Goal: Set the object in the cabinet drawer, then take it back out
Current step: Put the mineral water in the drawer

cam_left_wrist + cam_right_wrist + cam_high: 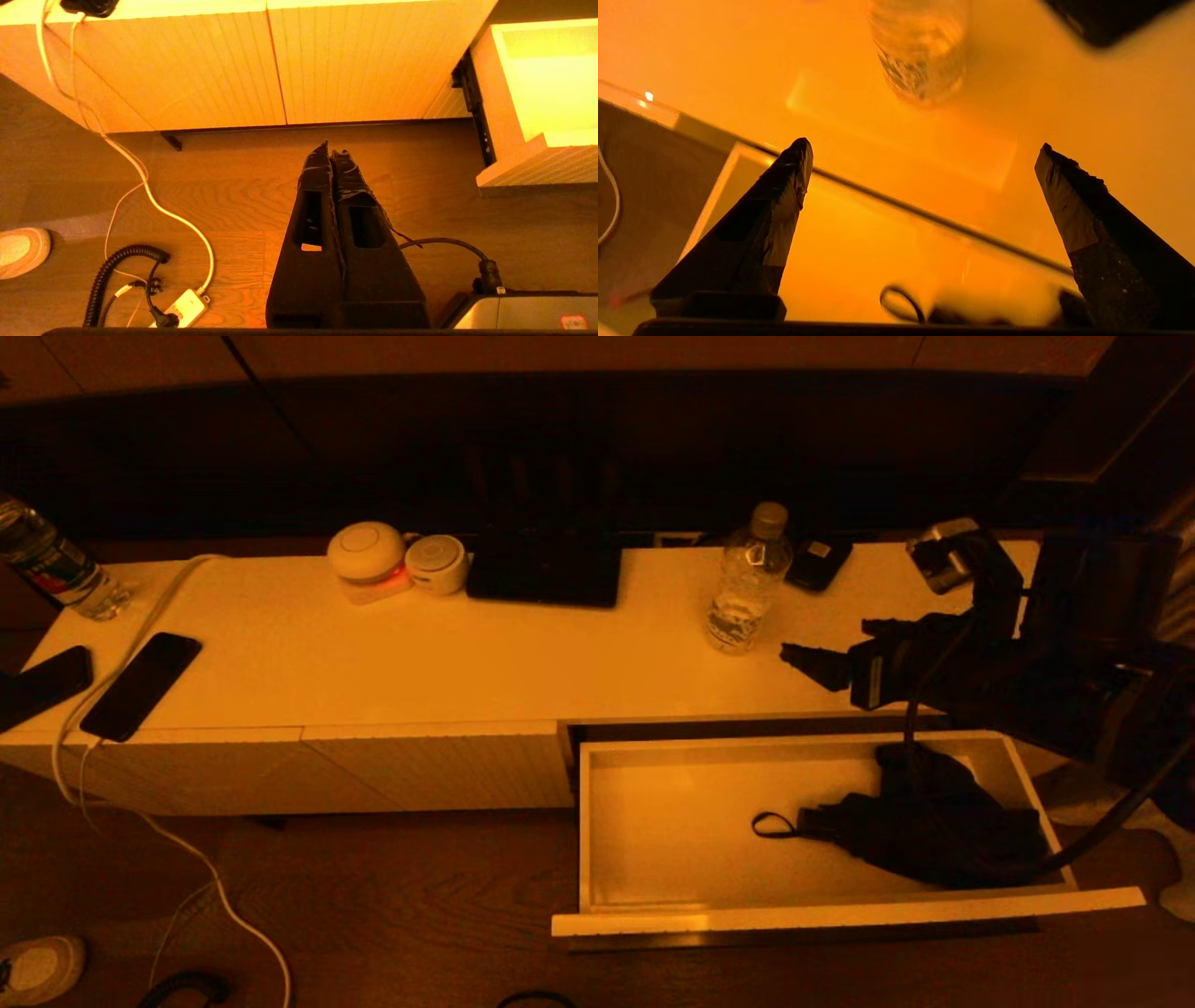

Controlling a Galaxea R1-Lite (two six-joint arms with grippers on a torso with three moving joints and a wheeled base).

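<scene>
A clear water bottle [750,581] stood upright with a small dark case [819,563] just behind it. Two round white gadgets [397,560] sat touching, beside a flat black slab [545,569]. Far to the left lay two dark phones [142,685], a white cable [121,663] and a second bottle [51,563]. A white power strip [184,308] and a coiled black cord [114,270] lay on the wooden floor [233,200].

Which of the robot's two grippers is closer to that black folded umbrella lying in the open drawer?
The right. The right gripper hovers near the water bottle, over the cabinet top. The left gripper hangs low over the floor, outside the drawer.
</scene>
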